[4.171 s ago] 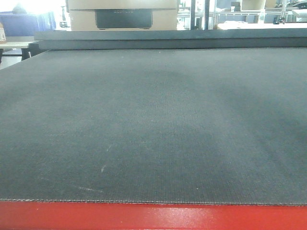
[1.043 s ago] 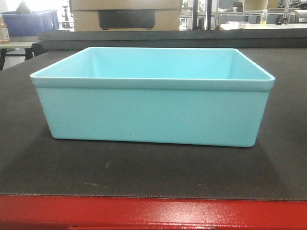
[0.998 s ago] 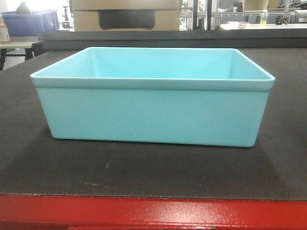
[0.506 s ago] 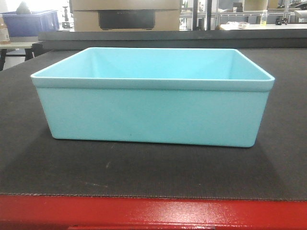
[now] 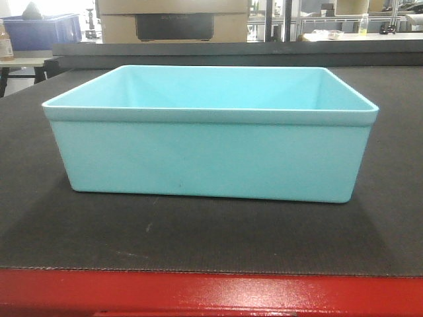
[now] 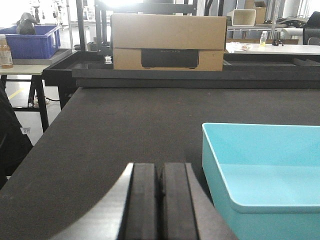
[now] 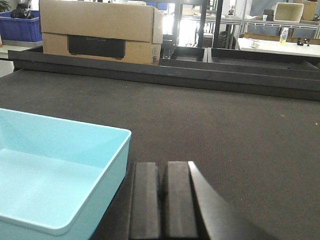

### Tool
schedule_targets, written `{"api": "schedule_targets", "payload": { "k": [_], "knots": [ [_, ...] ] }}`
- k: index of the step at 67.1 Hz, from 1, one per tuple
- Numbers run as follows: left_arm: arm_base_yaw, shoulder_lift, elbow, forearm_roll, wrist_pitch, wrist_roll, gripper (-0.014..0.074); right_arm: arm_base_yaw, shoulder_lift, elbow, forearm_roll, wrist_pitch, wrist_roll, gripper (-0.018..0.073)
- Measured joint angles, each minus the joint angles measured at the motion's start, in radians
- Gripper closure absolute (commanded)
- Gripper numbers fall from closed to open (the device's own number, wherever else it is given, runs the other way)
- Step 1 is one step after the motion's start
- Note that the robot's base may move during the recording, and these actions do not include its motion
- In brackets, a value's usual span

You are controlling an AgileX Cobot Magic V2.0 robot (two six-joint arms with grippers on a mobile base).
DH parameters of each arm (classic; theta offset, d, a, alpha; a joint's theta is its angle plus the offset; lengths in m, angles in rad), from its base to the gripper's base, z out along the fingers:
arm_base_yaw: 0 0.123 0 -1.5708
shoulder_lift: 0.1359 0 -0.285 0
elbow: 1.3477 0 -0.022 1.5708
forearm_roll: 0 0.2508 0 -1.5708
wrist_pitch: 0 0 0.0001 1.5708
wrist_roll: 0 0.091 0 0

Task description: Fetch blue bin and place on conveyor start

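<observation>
The blue bin, a pale turquoise tub with a thick rim, stands upright and empty on the dark grey conveyor belt, just behind the red frame edge. My left gripper is shut and empty, just left of the bin's left wall and apart from it. My right gripper is shut and empty, just right of the bin's right wall. Neither gripper shows in the front view.
A cardboard box stands behind the belt's far black rail. A dark blue ribbed bin and a bottle sit on a side table at far left. Shelving and tables stand at the back right.
About four seconds ago the belt was bare; the bin now stands on it. Over the last second nothing has visibly moved.
</observation>
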Motion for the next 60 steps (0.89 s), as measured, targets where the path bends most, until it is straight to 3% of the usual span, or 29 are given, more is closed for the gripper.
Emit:
{"api": "schedule_targets", "payload": {
  "k": [19,30,44,54,60],
  "knots": [
    [0.000,0.000,0.000,0.000,0.000,0.000,0.0707,0.000,0.000,0.000,0.000,0.000,0.000,0.0721],
    [0.051,-0.025,0.029,-0.012,-0.011,0.026,0.0707,0.000,0.000,0.000,0.000,-0.001,0.000,0.0721],
    [0.126,-0.129,0.255,-0.082,-0.158,0.071,0.0707,0.000,0.000,0.000,0.000,-0.001,0.000,0.0721],
    [0.139,-0.135,0.418,-0.088,-0.298,0.075,0.0707,-0.001,0.000,0.000,0.000,-0.002,0.000,0.0721],
    [0.139,-0.135,0.429,-0.088,-0.300,0.076,0.0707,-0.001,0.000,0.000,0.000,-0.002,0.000,0.0721]
  ]
}}
